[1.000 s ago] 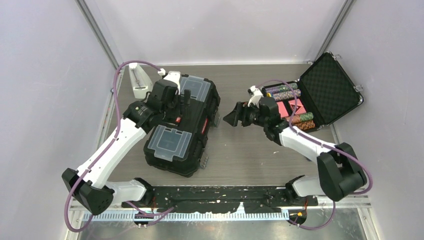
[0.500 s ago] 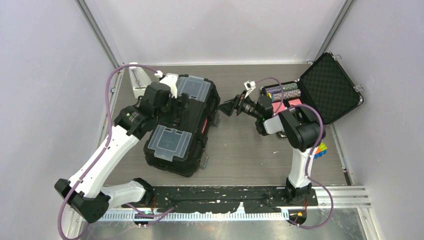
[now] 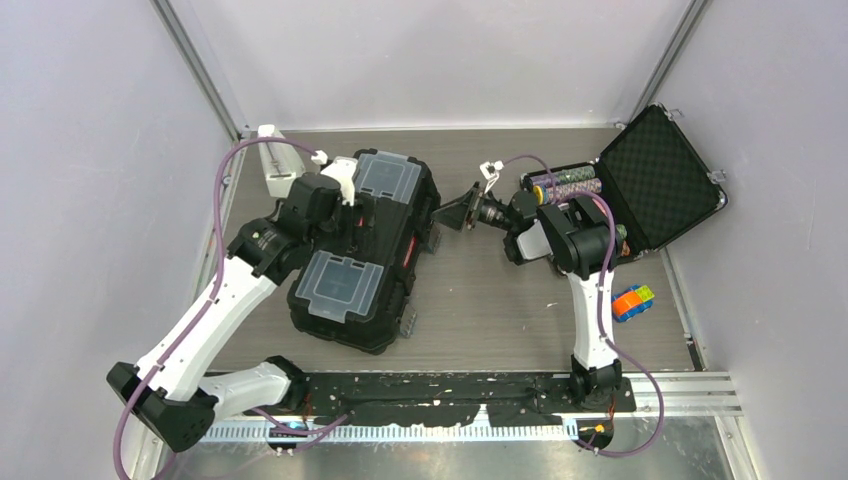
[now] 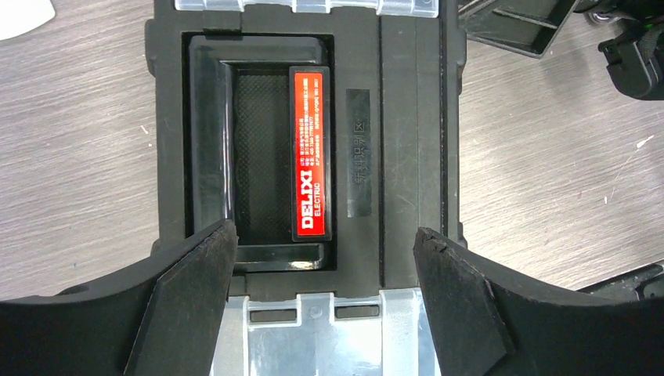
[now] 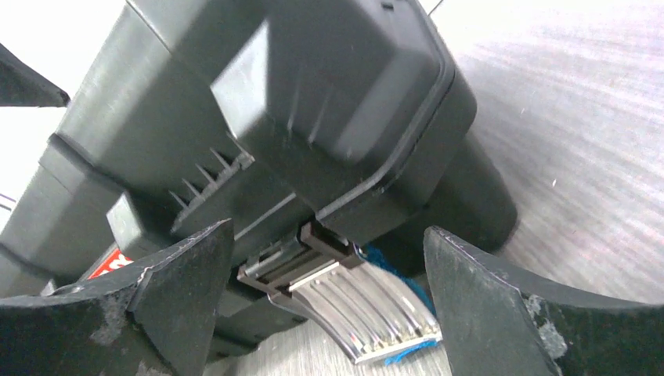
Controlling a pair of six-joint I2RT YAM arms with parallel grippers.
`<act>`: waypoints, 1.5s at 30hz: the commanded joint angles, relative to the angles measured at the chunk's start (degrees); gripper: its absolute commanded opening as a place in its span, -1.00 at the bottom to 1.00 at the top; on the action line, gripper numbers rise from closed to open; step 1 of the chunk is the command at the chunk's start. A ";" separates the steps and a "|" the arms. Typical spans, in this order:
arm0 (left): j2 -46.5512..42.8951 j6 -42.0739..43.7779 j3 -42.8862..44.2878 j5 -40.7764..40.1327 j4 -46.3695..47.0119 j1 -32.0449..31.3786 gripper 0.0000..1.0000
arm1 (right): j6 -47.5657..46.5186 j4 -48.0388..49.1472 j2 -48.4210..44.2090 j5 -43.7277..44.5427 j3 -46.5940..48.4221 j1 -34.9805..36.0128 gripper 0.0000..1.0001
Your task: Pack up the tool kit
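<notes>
The tool kit (image 3: 365, 250) is a big black toolbox lying shut on the table's left half, with two clear lid compartments (image 3: 338, 280). My left gripper (image 3: 357, 218) hovers open over its recessed handle. In the left wrist view the red-labelled handle (image 4: 312, 153) lies just beyond the wide-spread left gripper (image 4: 322, 235), touching neither finger. My right gripper (image 3: 446, 215) is open at the box's right side. The right wrist view shows a ribbed metal latch (image 5: 352, 301) with blue behind it, sticking out from the box between the open fingers of the right gripper (image 5: 329, 231).
A smaller black foam-lined case (image 3: 655, 180) stands open at the back right with rolls of poker chips (image 3: 565, 185). A colourful toy (image 3: 633, 302) lies right of the right arm. A white stand (image 3: 275, 160) sits at the back left corner. A second latch (image 3: 408, 322) sticks out nearer the front.
My right arm has swung left, bringing its gripper slightly closer to the toolbox's side and uncovering the toy. The left gripper has only shifted slightly over the handle.
</notes>
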 commanded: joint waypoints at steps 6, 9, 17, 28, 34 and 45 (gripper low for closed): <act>1.71 0.80 -1.89 2.60 1.93 -0.33 0.68 | 4.48 9.09 1.89 -7.75 1.26 0.42 0.92; 2.50 0.77 -2.22 2.80 2.01 -0.80 0.68 | 5.40 9.11 2.40 -9.81 2.84 0.88 0.94; 3.45 1.06 -2.46 1.94 2.55 -1.27 0.68 | 7.42 9.21 -0.24 -15.76 3.14 1.20 0.98; 4.25 2.50 -1.59 -0.21 1.41 -1.96 0.68 | 9.83 9.20 -4.48 -23.15 1.80 -1.05 0.60; 4.30 2.74 -1.23 -0.15 1.62 -2.08 0.68 | 13.19 9.31 -5.80 -24.96 2.85 -1.03 0.36; 5.00 2.78 -0.10 0.20 2.52 -3.28 0.68 | 18.48 9.29 -7.39 -20.27 3.18 -0.54 0.00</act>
